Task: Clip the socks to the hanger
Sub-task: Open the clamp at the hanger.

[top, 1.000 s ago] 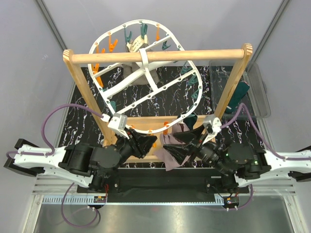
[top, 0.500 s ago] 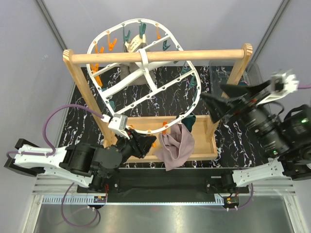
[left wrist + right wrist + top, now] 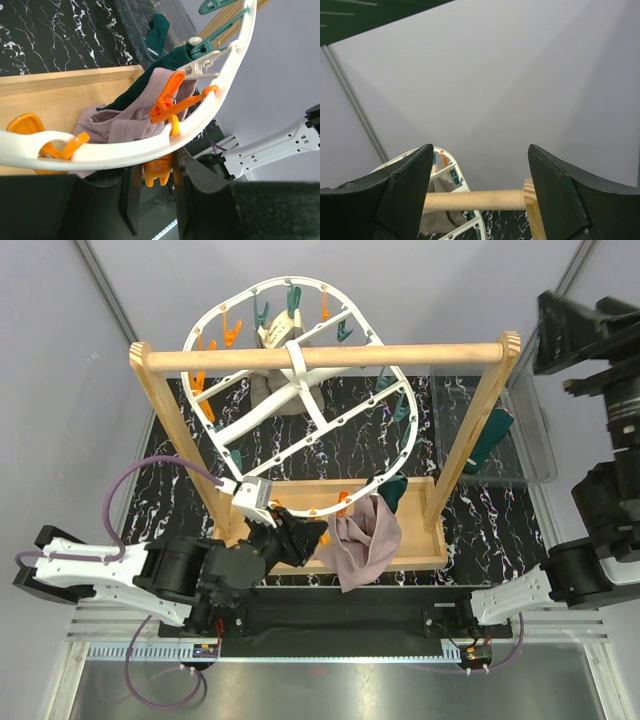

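wooden rail stand [image 3: 330, 355] carries the white hanger [image 3: 250, 415] over the table [image 3: 445, 400]; mauve sock [image 3: 360, 540] and teal sock [image 3: 392, 490] hang clipped at its near rim; spare teal sock [image 3: 490, 440] lies in the clear bin [image 3: 535, 445], past the stand's post; right pincer [image 3: 480, 150] high, wide, empty; left pincer [image 3: 155, 175] pinches an orange clothespin [image 3: 159, 172].

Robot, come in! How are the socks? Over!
Left fingers gripping orange clip under hanger. Right fingers open, empty, raised high. Pink sock hangs clipped. Nothing in the way.
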`<state>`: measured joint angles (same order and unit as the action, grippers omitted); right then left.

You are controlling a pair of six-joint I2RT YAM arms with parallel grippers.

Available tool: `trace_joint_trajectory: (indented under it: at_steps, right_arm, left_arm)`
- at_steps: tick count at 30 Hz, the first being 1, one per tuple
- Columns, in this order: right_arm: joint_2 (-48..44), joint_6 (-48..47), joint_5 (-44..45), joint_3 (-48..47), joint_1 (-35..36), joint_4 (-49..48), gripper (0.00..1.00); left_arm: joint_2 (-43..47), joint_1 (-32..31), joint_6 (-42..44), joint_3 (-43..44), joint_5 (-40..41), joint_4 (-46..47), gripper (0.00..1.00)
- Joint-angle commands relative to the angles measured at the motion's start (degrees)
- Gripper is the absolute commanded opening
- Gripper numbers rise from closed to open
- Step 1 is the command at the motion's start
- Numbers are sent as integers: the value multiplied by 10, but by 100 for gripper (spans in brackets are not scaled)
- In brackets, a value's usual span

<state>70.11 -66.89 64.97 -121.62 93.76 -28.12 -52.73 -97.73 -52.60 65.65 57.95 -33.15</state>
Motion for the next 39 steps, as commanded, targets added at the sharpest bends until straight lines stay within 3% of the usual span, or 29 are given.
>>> trace_joint_trajectory:
  at_steps: [1,5,6,7,9,12,16,18,21,22,24,25,27,29,32,35,39]
  right_arm:
    - [48,-147,3,-76,3,-64,83]
    - [92,-135,6,-130,-14,-25,82]
    - [112,-106,10,-144,-37,67,83]
    - [126,19,6,-183,-82,154,83]
    - [180,144,-12,-242,-206,370,87]
    - [227,134,5,-274,-253,337,89]
    - [235,183,-19,-301,-328,336,82]
    - [247,270,-39,-317,-420,422,81]
    - [239,376,-70,-312,-503,516,80]
    - [229,416,-86,-291,-568,544,79]
    - [189,553,-165,-264,-651,616,78]
    - [174,583,-190,-225,-720,625,77]
    - [155,642,-243,-196,-766,650,77]
    - [159,693,-296,-187,-859,688,77]
    - [152,783,-450,-151,-988,736,78]
    - [115,844,-553,-44,-1060,703,78]
    - [113,937,-718,85,-1212,657,80]
  left_arm:
    - [-18,2,-9,22,10,24,0]
    - [-32,1,-9,32,6,21,0]
    - [-33,1,-11,33,4,21,0]
    - [-36,2,-13,33,2,20,0]
    - [-40,2,-21,35,1,15,0]
    - [-40,0,-36,41,-3,-5,0]
    - [-27,-1,-55,36,-1,-33,0]
    - [-18,0,-55,31,1,-37,0]
    - [-11,-1,-51,29,0,-39,0]
    - [-9,0,-51,29,-4,-42,0]
    - [-4,0,-52,29,-6,-53,0]
    - [-4,-1,-52,28,-6,-54,0]
    - [0,0,-52,28,-6,-61,0]
    - [5,-1,-45,27,-5,-61,0]
    - [13,-1,-41,26,-6,-57,0]
    - [21,0,-40,18,-6,-51,0]
    - [30,0,-42,7,-8,-44,0]
